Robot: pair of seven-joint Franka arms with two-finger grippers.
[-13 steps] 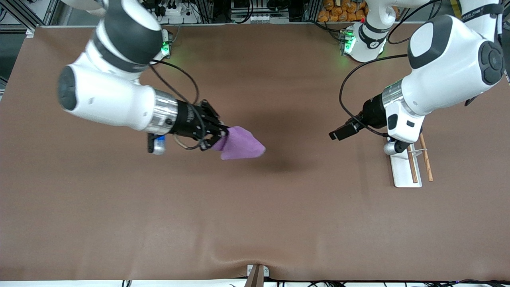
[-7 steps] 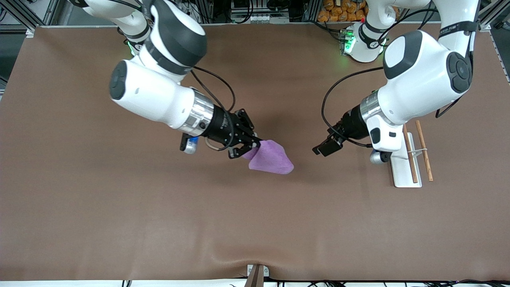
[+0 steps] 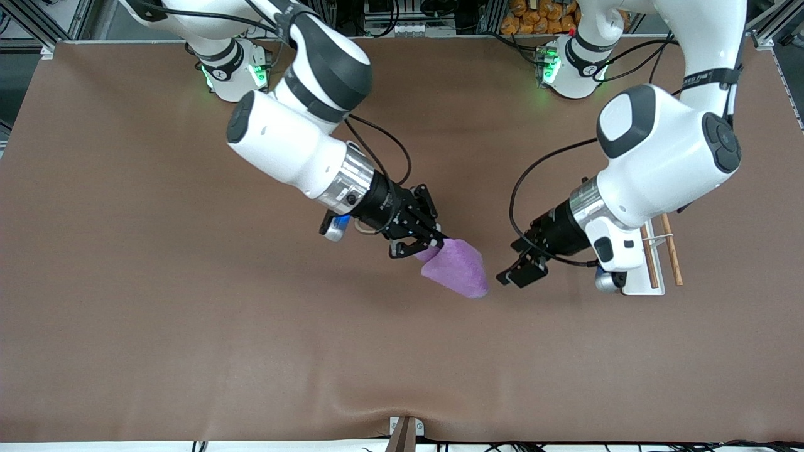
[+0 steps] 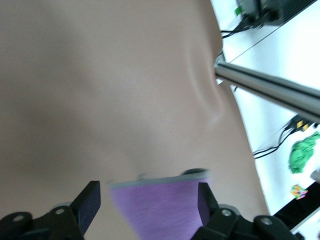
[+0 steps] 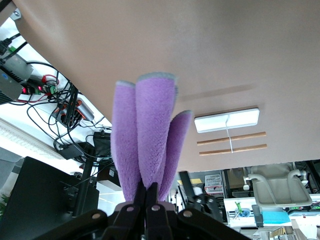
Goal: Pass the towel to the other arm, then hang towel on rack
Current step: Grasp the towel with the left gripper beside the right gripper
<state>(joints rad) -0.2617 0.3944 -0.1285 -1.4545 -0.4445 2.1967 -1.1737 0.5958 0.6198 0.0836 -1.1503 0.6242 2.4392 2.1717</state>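
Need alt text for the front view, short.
The right pincer holds the purple towel above the table, its free end almost at the open left pincer. The rack sits under the left arm.

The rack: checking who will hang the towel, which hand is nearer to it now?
Left. The left hand hovers over the table just beside the rack; the right hand, clamping the towel, is over mid-table.

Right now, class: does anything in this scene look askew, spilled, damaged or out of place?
Nothing stands out. The towel hangs bunched from the shut right gripper above the table, its free end just short of the left gripper's open fingers. The rack stands upright and intact at the left arm's end.
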